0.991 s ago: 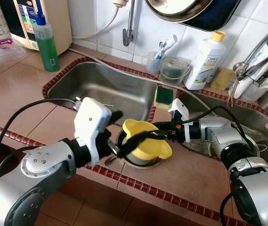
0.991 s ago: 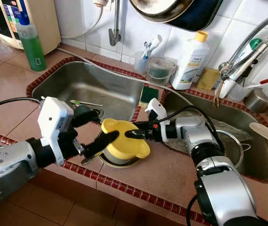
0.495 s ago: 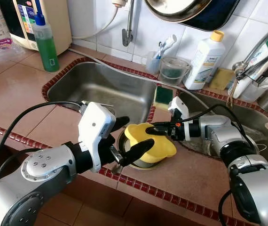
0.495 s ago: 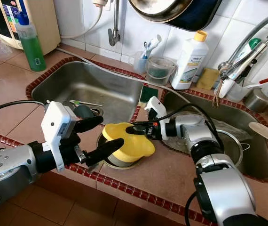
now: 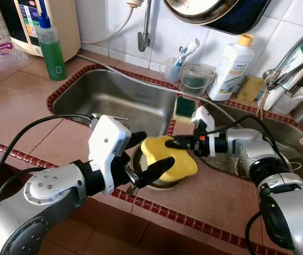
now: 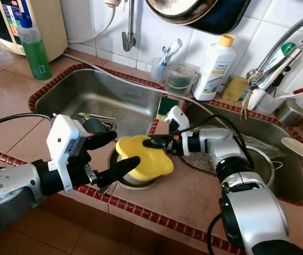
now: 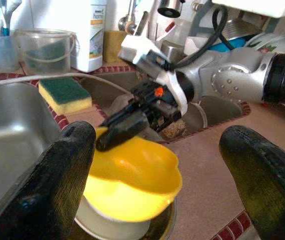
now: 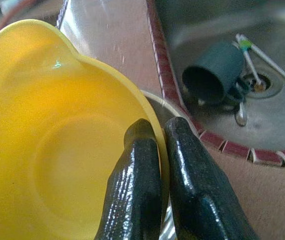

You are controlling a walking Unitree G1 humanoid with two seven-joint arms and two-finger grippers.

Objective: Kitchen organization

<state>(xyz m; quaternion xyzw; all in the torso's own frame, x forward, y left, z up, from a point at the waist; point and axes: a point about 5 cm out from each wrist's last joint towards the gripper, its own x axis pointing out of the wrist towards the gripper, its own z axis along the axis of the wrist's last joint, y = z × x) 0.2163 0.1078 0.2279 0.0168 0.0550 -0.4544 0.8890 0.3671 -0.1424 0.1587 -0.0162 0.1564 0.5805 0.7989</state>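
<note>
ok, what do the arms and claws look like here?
Both arms are silver with rounded joints and black cables. The left claw has long black fingers below a white box. The right claw has black fingers, a white housing and a small orange mark.

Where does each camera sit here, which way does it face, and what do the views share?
Left eye and right eye: on the head, looking down at the tiled counter and sinks; both silver arms show.
Left wrist: looks between the open left gripper toward the right gripper pinching the yellow bowl, with the sponge behind.
Right wrist: looks along its shut fingers on the bowl's rim, a dark cup in the sink beyond.
All views share the bowl.
</note>
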